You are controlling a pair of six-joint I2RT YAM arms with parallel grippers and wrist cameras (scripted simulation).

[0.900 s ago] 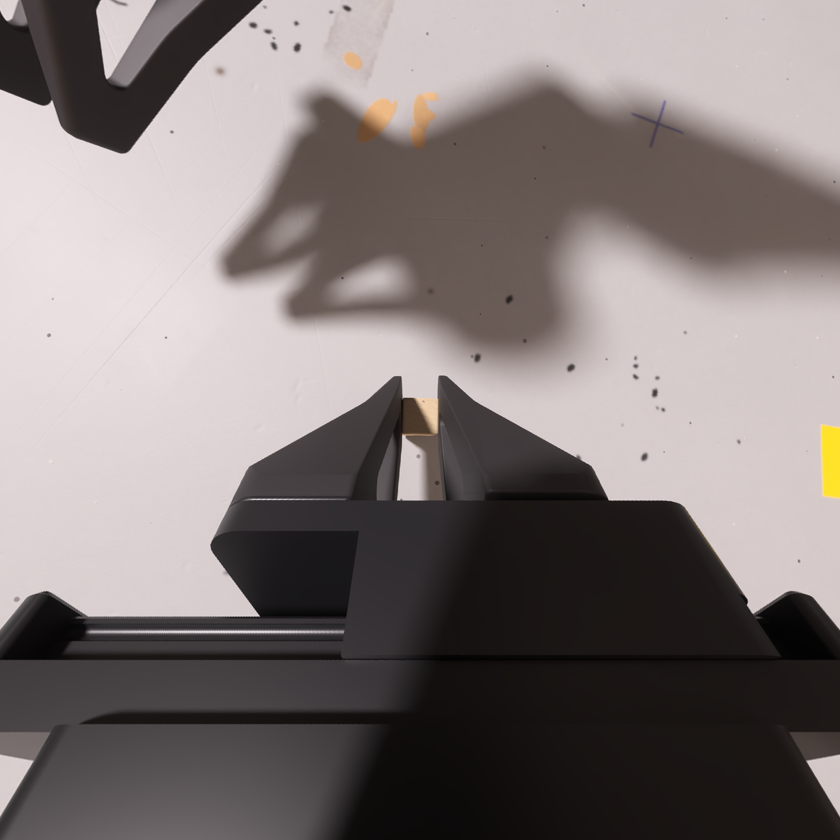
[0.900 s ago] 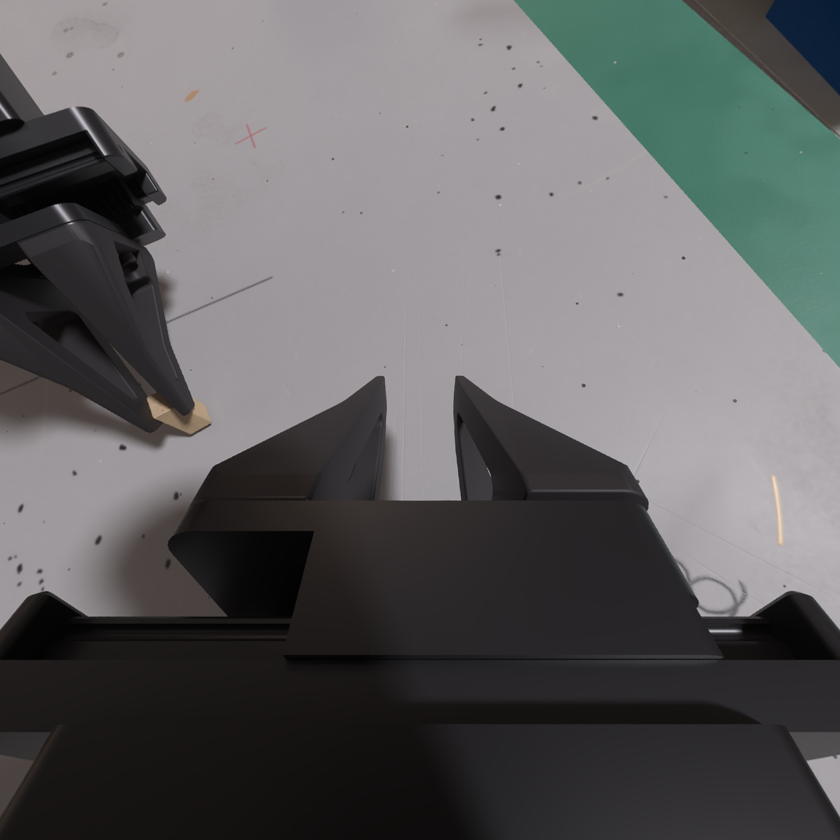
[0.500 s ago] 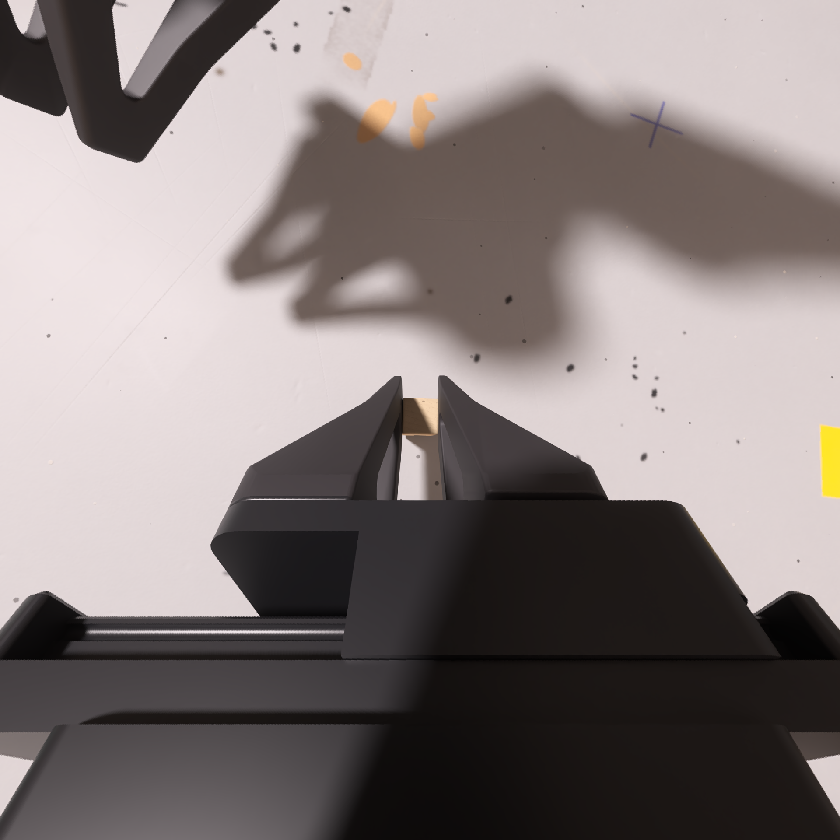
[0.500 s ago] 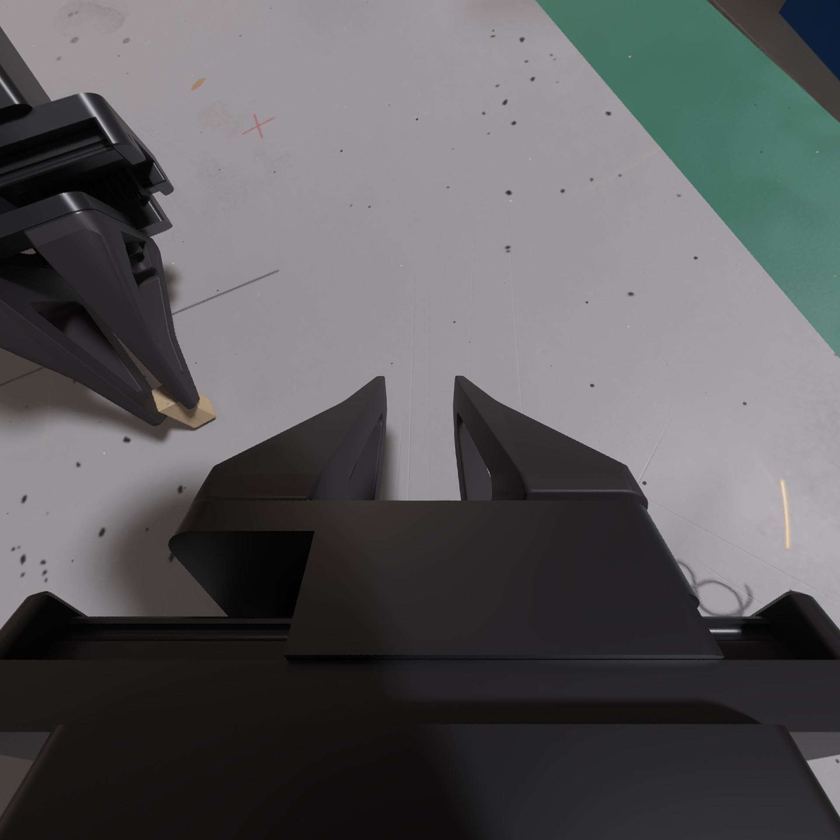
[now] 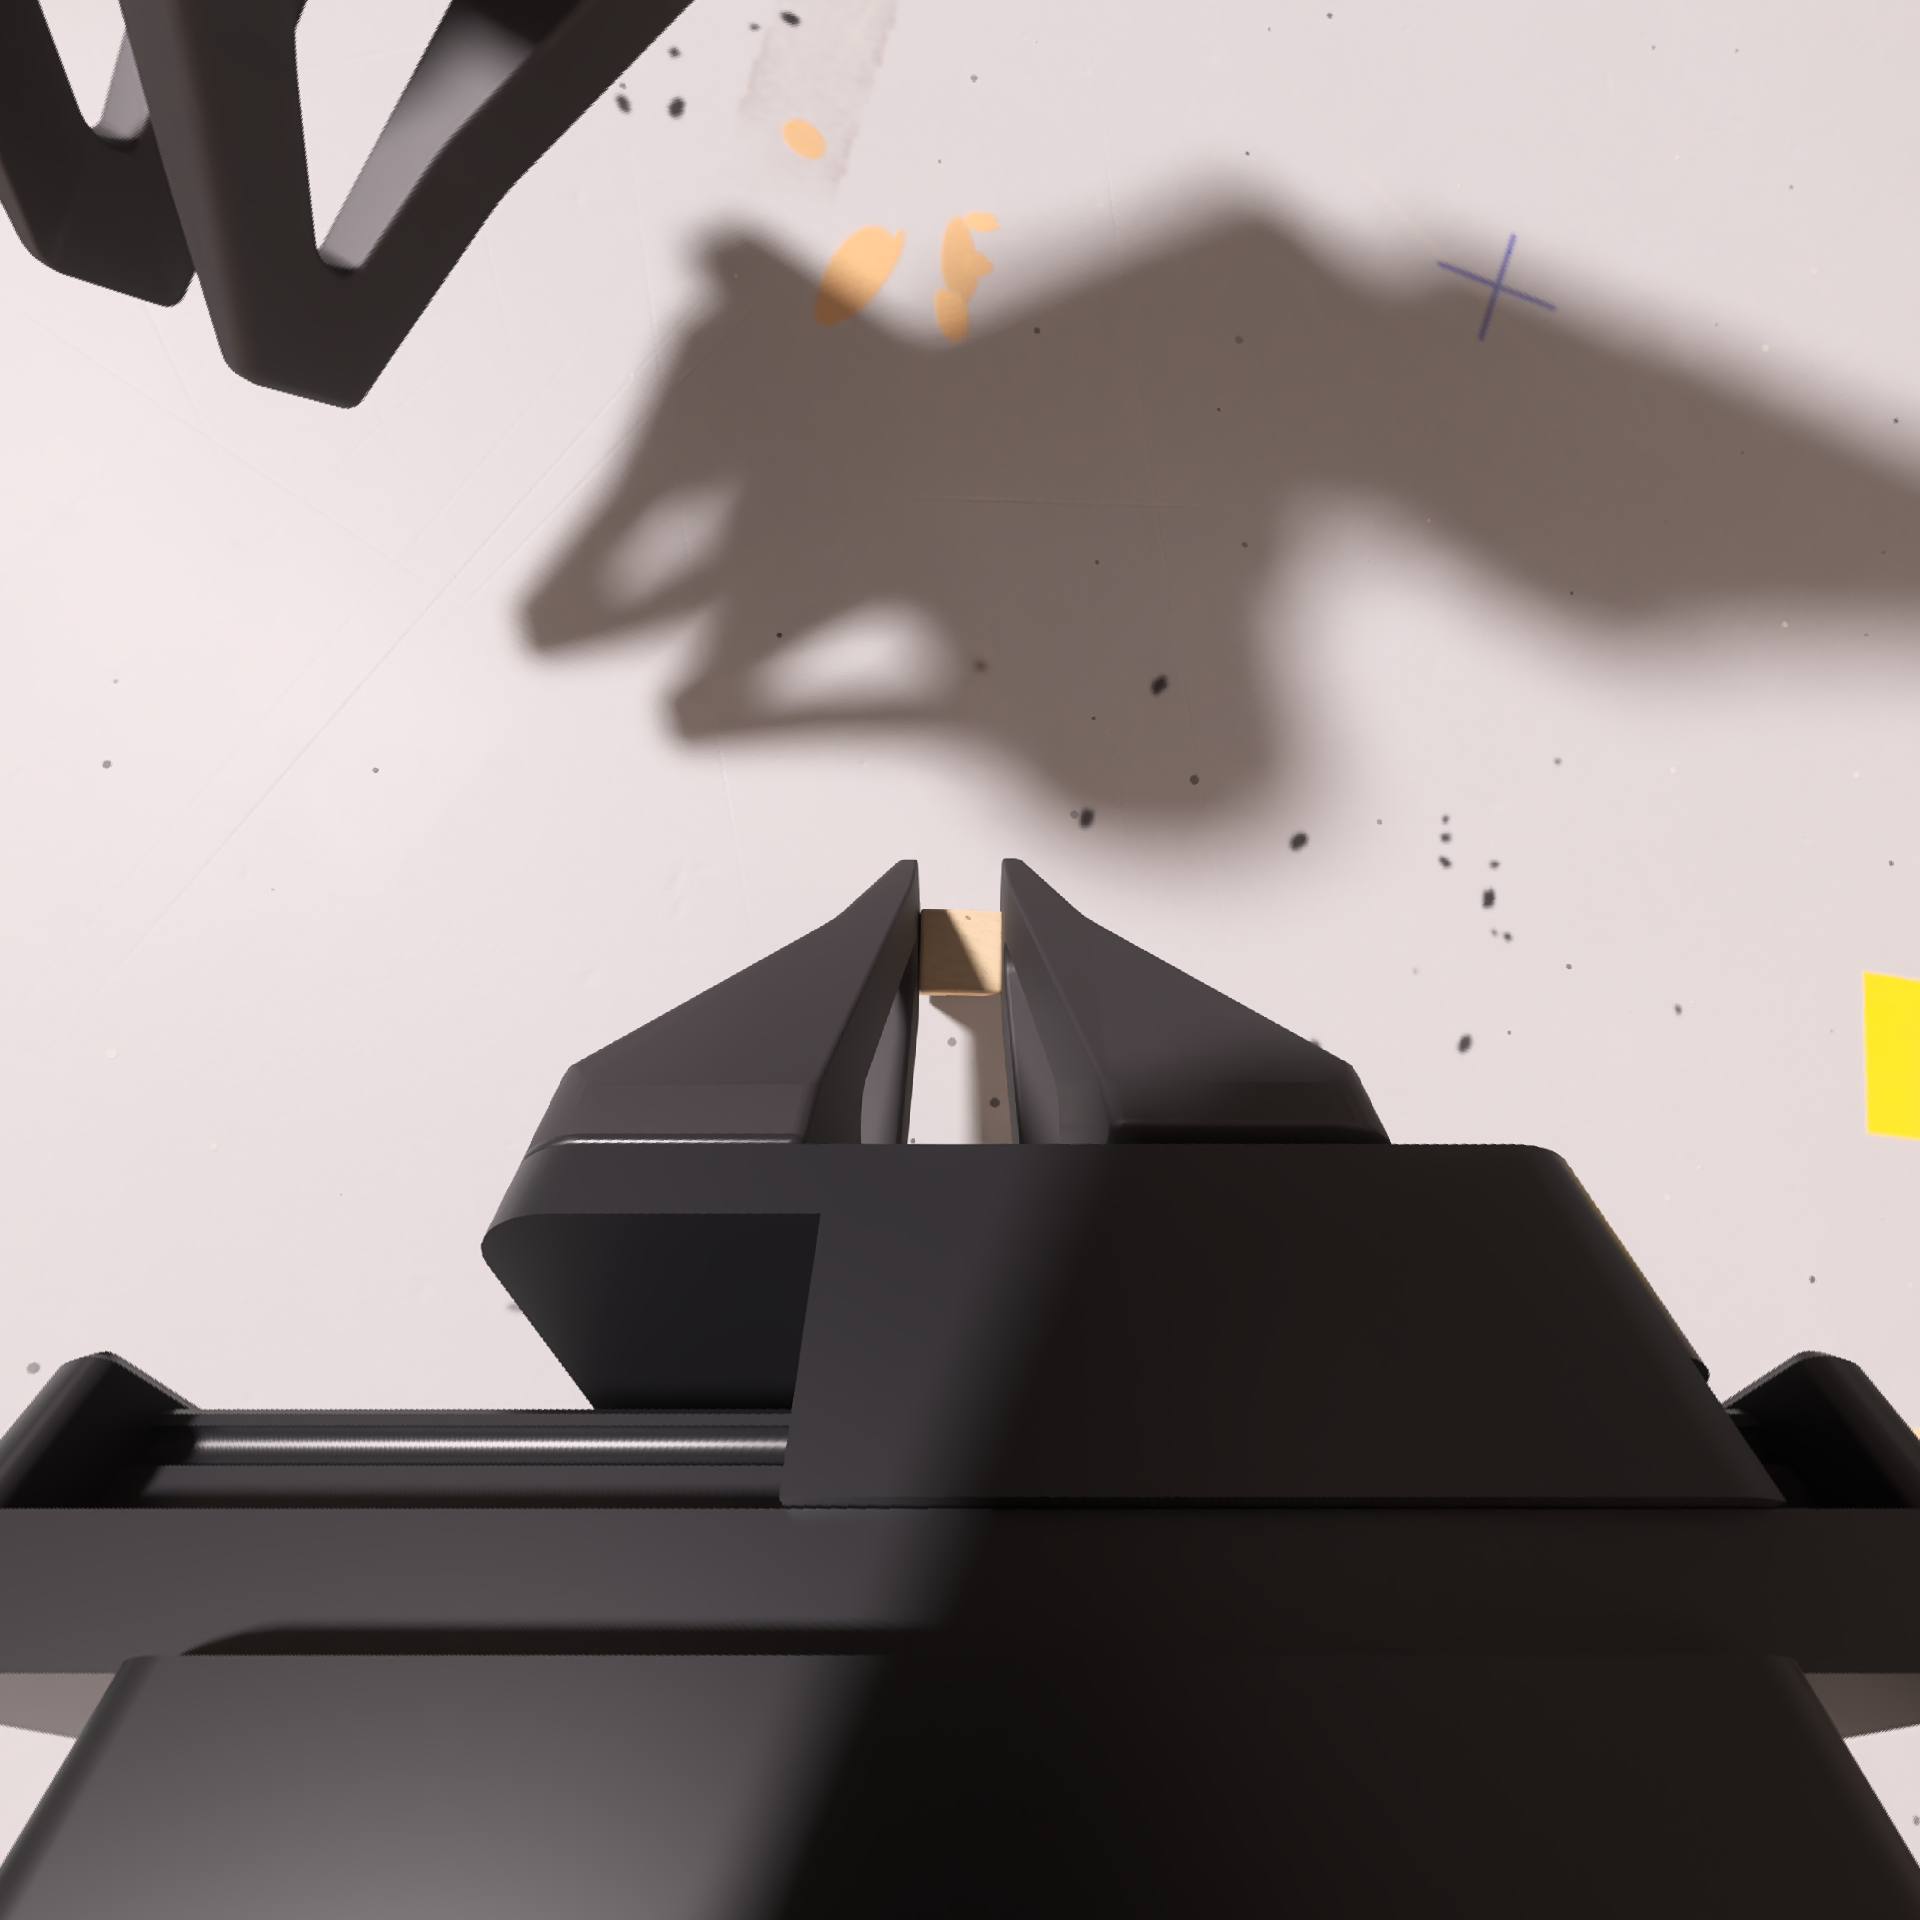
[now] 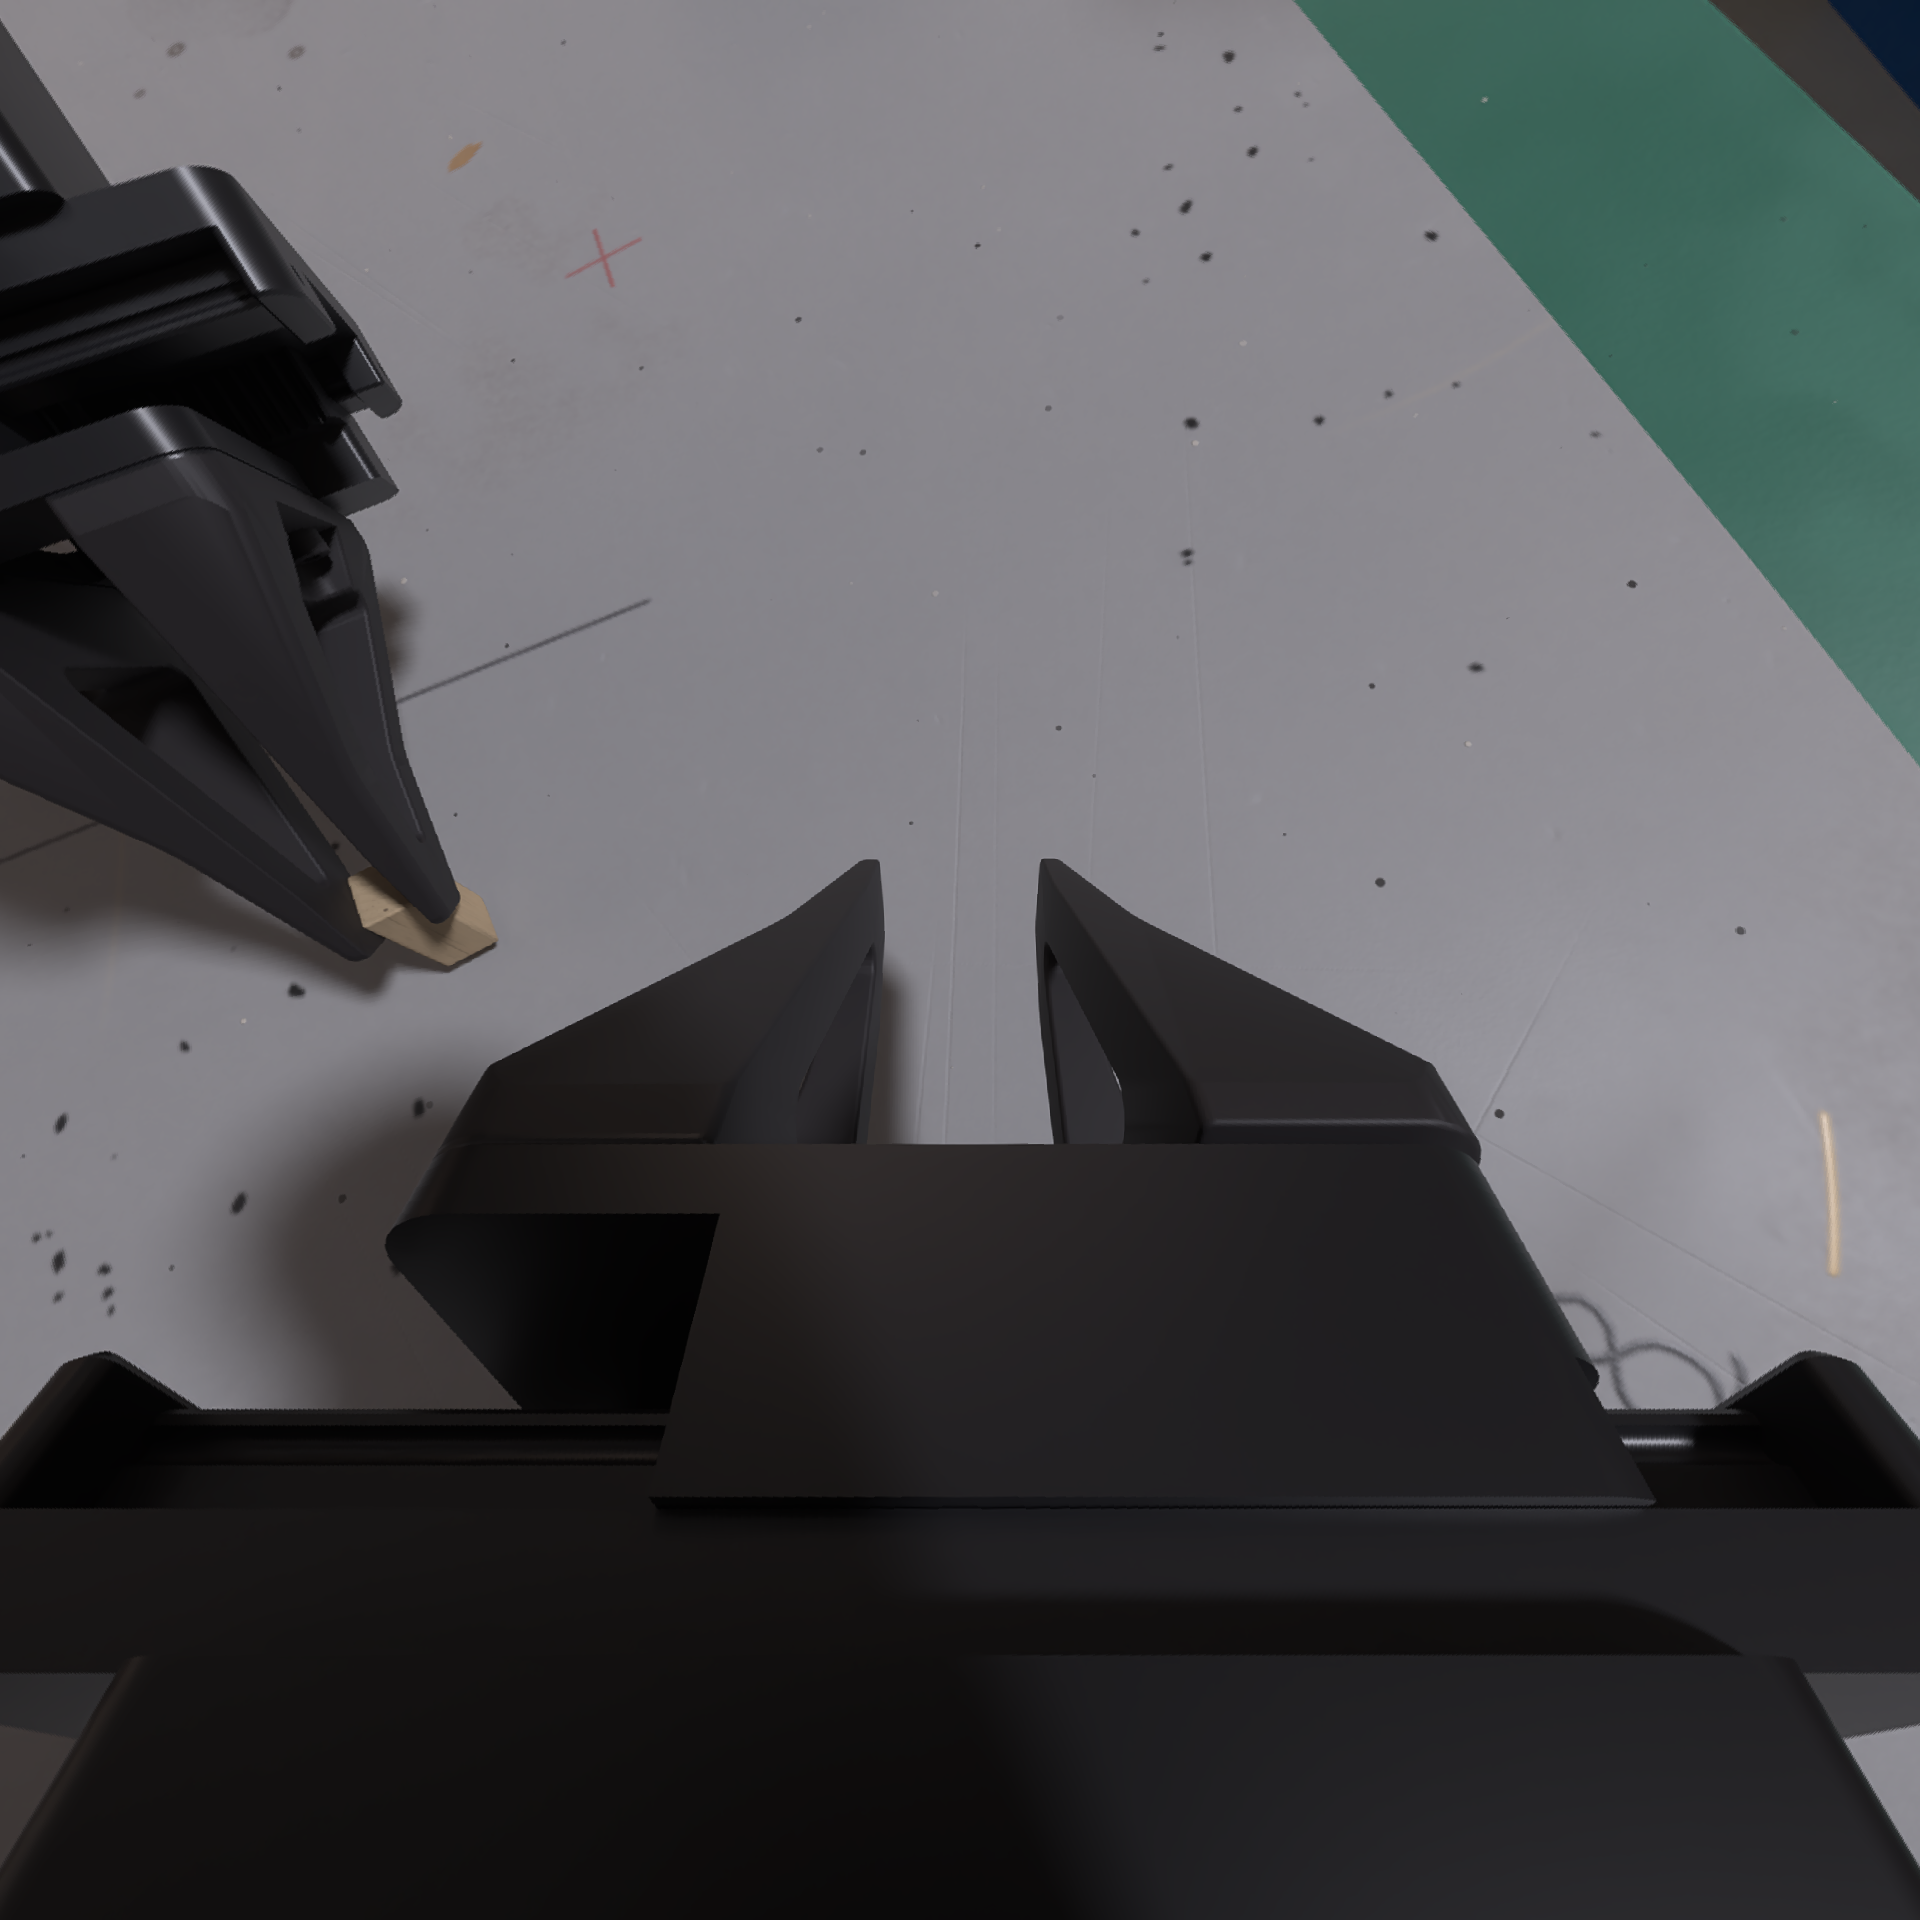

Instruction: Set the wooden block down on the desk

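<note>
Your left gripper (image 5: 960, 883) pinches the small tan wooden block (image 6: 426, 923) — long axis crosswise, low over the grey desk (image 6: 1039, 416); right gripper (image 6: 958, 883) empty, parted.

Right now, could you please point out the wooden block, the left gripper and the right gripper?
wooden block (image 5: 961, 951): left wrist view, its top face.
left gripper (image 5: 961, 883): left wrist view, between fingertips.
right gripper (image 6: 958, 883): right wrist view, between fingertips.

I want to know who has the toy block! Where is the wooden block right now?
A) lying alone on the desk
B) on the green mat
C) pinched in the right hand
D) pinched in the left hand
D: the block sits squeezed between the left hand's two fingers, low over the desk, while the right hand is open with nothing in it.
</note>
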